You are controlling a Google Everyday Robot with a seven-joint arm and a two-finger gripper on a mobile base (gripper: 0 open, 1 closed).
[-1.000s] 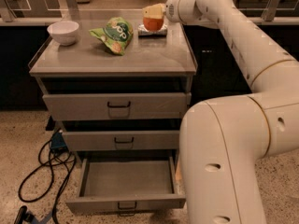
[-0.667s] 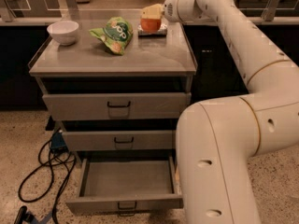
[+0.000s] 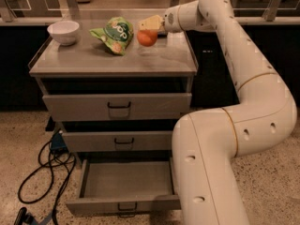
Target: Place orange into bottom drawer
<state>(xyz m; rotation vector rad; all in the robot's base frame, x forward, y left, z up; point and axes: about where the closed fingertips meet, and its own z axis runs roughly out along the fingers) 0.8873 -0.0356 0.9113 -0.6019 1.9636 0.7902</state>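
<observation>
The orange (image 3: 147,38) hangs just above the grey cabinet top (image 3: 93,60), right of the middle, with its shadow on the surface below it. My gripper (image 3: 150,27) reaches in from the right on the cream arm and is shut on the orange from above and behind. One cream finger (image 3: 151,22) lies over the top of the fruit. The bottom drawer (image 3: 124,179) is pulled out and holds nothing. Its shallow front panel with a black wire handle (image 3: 127,206) faces me. My arm's lower link (image 3: 211,172) covers the drawer's right end.
A white bowl (image 3: 63,32) stands at the top's back left. A green snack bag (image 3: 112,34) lies just left of the orange. The top drawer (image 3: 117,106) and middle drawer (image 3: 117,140) are pushed in. Black cables (image 3: 42,172) lie on the floor at the left.
The orange, held in the gripper, has moved from the back right of the top a little left and toward the front. The cabinet, bowl and bag have not moved.
</observation>
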